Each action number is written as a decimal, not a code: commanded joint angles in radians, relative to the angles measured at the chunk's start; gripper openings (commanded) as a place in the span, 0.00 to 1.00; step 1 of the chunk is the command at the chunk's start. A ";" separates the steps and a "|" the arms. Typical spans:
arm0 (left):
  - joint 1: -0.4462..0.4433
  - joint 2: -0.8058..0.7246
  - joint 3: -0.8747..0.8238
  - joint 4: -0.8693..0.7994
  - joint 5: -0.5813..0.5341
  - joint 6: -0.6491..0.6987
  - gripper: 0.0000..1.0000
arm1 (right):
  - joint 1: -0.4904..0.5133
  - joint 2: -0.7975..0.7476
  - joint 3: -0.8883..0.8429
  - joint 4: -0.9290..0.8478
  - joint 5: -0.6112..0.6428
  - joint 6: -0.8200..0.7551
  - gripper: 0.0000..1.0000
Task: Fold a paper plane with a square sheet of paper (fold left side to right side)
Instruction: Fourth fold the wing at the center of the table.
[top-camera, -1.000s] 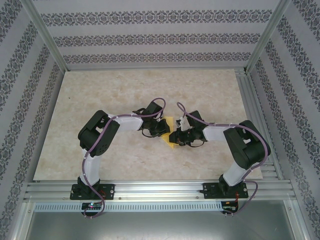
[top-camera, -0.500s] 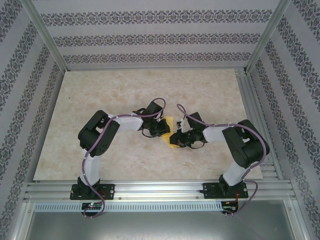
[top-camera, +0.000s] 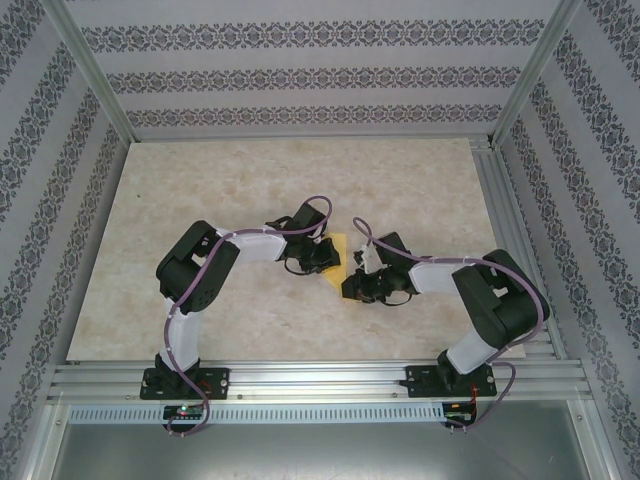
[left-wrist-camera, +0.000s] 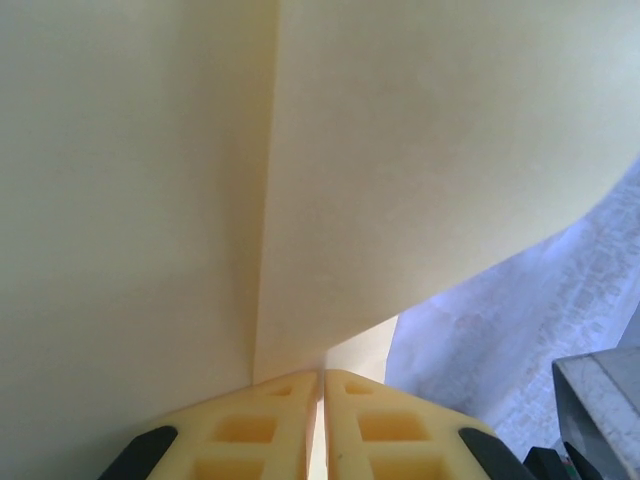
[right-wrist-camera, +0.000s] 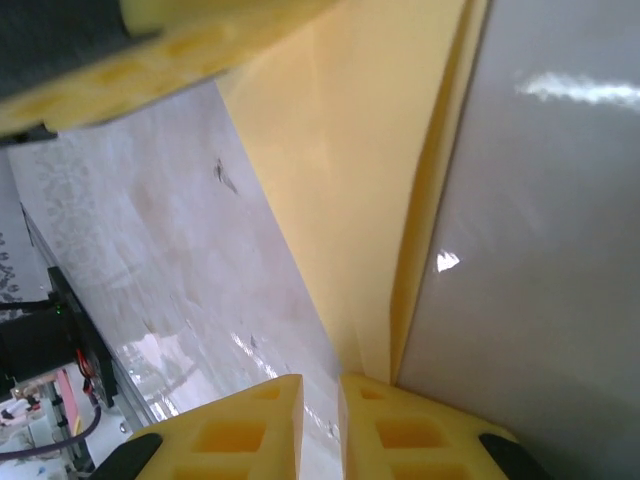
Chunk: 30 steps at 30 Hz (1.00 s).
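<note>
Half through L-to-R fold, prob.: clamps square sheet of paper (left-wrist-camera: 400, 150) in left pincer (left-wrist-camera: 321, 385); can't tell if right pincer (right-wrist-camera: 322, 388) grips. Next needs edges aligned, crease pressed.

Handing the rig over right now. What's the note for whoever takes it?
Left gripper: shut, pinching the yellow paper at a crease.
Right gripper: jaws almost together with a slim gap. The paper's folded edge runs down to one finger; can't tell if it is gripped.
Paper: mid-table, between the two grippers.
Done: at least one fold creased, layers overlapping.
Left: it doesn't look like a slim dart yet, so finish the folds.
</note>
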 joint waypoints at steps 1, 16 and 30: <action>-0.022 0.051 -0.026 -0.101 -0.065 0.002 0.15 | 0.013 -0.015 -0.037 -0.185 0.035 -0.038 0.18; -0.022 0.040 -0.031 -0.099 -0.064 0.000 0.15 | -0.064 -0.063 0.106 -0.045 -0.028 0.048 0.17; -0.022 0.037 -0.027 -0.101 -0.063 0.000 0.15 | -0.019 0.119 0.149 -0.071 0.073 0.005 0.16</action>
